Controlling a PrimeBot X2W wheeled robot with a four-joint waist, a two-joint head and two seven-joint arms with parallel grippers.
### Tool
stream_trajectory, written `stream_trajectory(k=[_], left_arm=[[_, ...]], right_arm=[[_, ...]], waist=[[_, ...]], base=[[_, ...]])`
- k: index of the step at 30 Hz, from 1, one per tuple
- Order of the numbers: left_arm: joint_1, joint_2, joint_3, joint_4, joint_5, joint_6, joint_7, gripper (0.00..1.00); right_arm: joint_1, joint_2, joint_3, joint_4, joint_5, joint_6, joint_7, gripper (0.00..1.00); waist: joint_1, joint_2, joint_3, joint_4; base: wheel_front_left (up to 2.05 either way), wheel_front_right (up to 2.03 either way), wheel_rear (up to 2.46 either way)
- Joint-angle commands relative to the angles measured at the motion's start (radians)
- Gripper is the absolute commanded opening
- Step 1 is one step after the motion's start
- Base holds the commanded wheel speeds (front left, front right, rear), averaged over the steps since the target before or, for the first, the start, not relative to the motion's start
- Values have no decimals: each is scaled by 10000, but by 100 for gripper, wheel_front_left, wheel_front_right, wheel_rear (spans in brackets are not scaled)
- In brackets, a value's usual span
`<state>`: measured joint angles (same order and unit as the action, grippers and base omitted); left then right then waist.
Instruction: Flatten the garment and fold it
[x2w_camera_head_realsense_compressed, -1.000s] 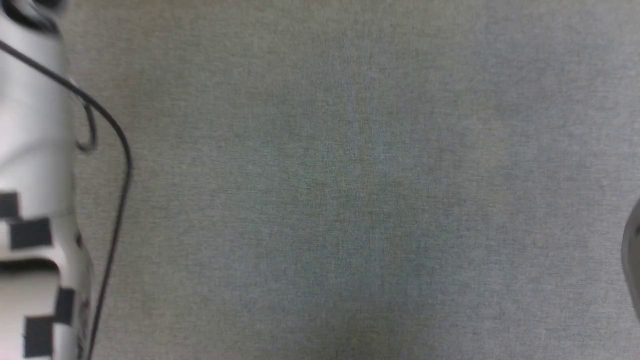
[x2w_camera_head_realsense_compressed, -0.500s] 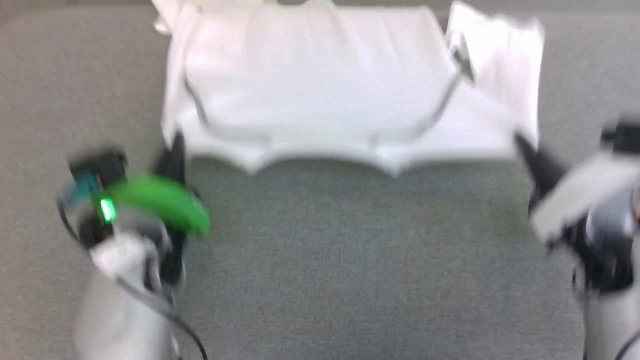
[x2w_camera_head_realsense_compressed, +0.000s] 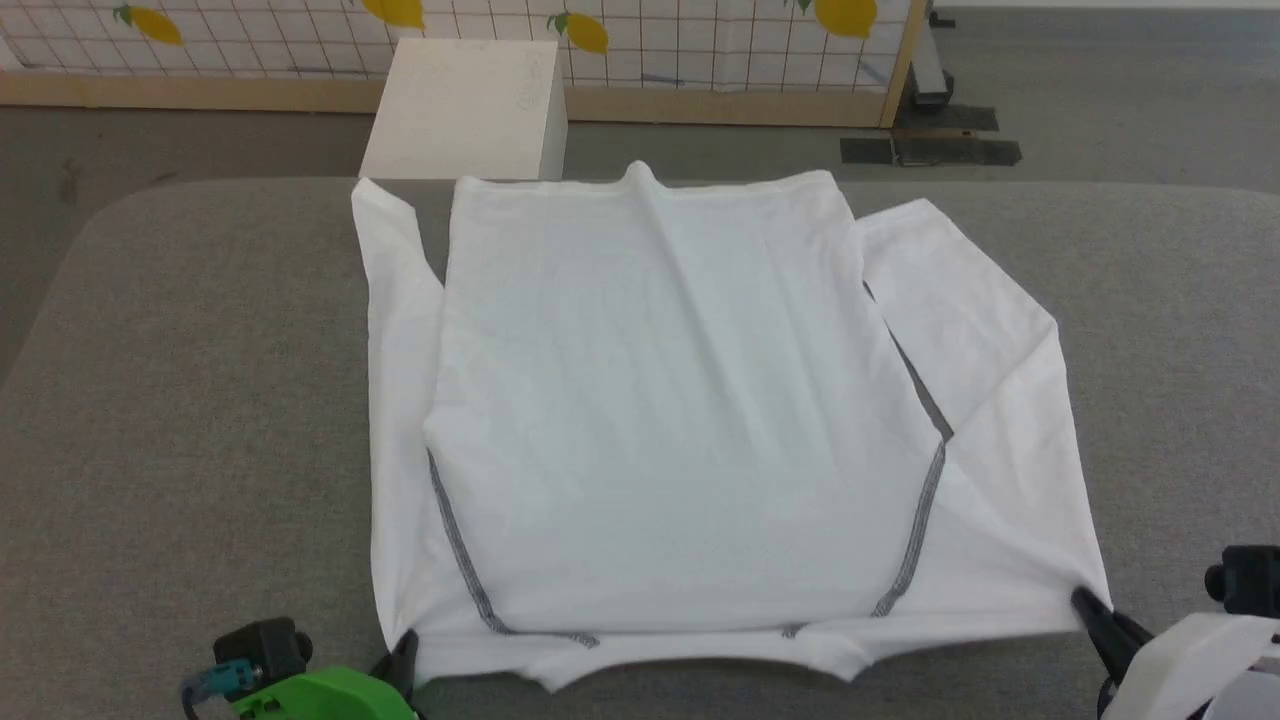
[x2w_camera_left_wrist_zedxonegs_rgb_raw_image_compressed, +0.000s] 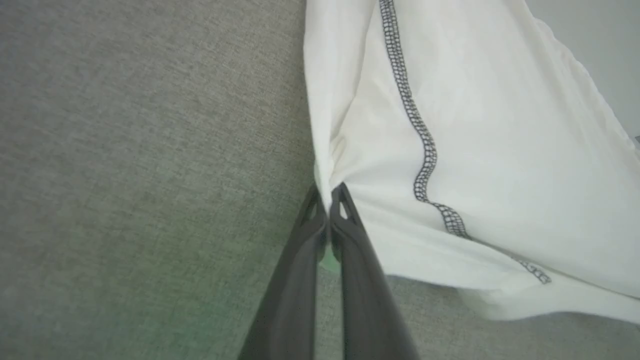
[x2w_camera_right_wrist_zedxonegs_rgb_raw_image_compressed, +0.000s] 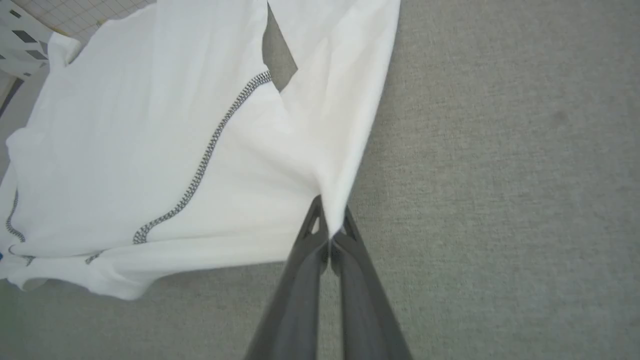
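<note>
On the grey table (x2w_camera_head_realsense_compressed: 180, 420) the garment (x2w_camera_head_realsense_compressed: 650, 400) lies spread, mostly flat | left gripper (x2w_camera_left_wrist_zedxonegs_rgb_raw_image_compressed: 327, 200) and right gripper (x2w_camera_right_wrist_zedxonegs_rgb_raw_image_compressed: 330, 220) each clamped on a near corner | risk: uneven pulling may slip the thin knit free, skewing the fold | head view shows whole layout; wrist views show the pinches close up

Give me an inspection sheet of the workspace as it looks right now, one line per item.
surface: grey fabric-covered table, rounded far corner
job's things: garment spread mostly flat on the table, sleeves lying beside the body, light wrinkles, grey zigzag seams showing
clutter: nothing seen
grippers: left gripper shut on the garment's near left corner; right gripper shut on its near right corner
cables: nothing seen
surroundings: white box beyond the table's far edge; grid panel with lemon prints and a wooden frame behind it
</note>
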<state>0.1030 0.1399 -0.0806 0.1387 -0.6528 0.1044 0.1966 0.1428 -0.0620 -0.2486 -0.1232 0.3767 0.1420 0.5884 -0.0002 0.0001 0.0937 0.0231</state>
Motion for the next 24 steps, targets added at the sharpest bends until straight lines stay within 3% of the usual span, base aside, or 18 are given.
stream_trajectory(k=[1, 7, 13, 14, 15, 16, 24], left_arm=[[338, 455, 312, -29, 24, 386, 130, 0], [1205, 903, 83, -499, 196, 1235, 1818, 0], [1350, 793, 8, -947, 71, 1524, 2261, 0], [1339, 788, -15, -976, 70, 1536, 2295, 89], [1300, 778, -16, -1044, 64, 1536, 2275, 100], [1270, 778, 7, -1098, 63, 1554, 2249, 100], [1517, 1313, 328, -2194, 127, 1848, 2656, 100]], right_arm=[[230, -154, -420, -216, -108, -113, 202, 0], [1183, -21, -259, -1000, -504, -113, 1871, 0], [1134, 52, 151, -814, -642, -113, 2194, 0], [1097, 60, 183, -739, -642, -113, 2156, 0], [1070, 66, 237, -653, -663, -113, 2133, 44], [1046, 70, 262, -605, -648, -113, 2110, 100], [976, 46, 4, -1033, -191, -113, 2032, 100]], waist=[[2, -1, -222, -8], [2, -1, -365, -73], [2, -1, -415, -172], [2, -1, -414, -175], [2, -1, -417, -170], [2, -1, -415, -170], [2, -1, -390, -178]], base=[[0, 0, 0], [0, 0, 0], [0, 0, 0], [0, 0, 0], [0, 0, 0], [0, 0, 0], [0, 0, 0]])
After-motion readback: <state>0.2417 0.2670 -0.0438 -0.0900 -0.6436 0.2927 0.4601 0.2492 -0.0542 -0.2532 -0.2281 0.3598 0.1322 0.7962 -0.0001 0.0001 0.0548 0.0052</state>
